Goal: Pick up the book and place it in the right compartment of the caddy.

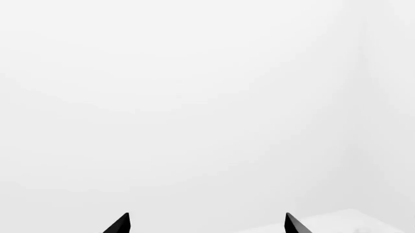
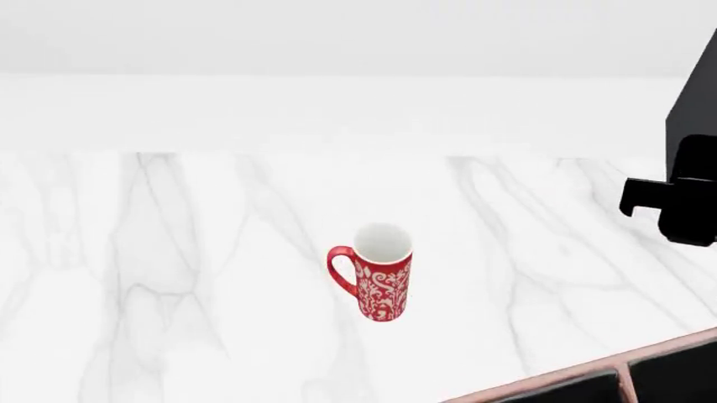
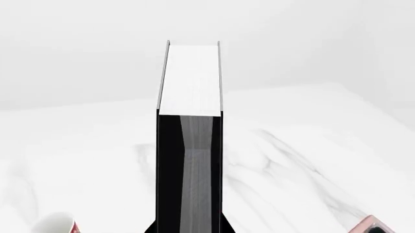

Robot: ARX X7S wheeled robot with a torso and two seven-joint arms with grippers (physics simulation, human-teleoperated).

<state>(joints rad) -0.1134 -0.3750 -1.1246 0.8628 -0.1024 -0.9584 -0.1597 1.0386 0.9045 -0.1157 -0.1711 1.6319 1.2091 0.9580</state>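
Note:
The book [image 3: 189, 145], black-covered with white page edges, stands upright between my right gripper's jaws [image 3: 189, 229], which are shut on its lower part. In the head view the book [image 2: 693, 109] and right gripper [image 2: 670, 206] are at the far right edge, held above the marble table. A corner of the caddy [image 2: 583, 379], with a pale pink rim and black interior, shows at the bottom right of the head view, and its corner [image 3: 372, 226] also shows in the right wrist view. My left gripper [image 1: 207, 224] is open and empty, facing a white wall.
A red patterned mug [image 2: 379, 273] stands upright mid-table, to the left of the book; its rim [image 3: 55, 224] also shows in the right wrist view. The white marble table [image 2: 168, 252] ends at a white wall behind.

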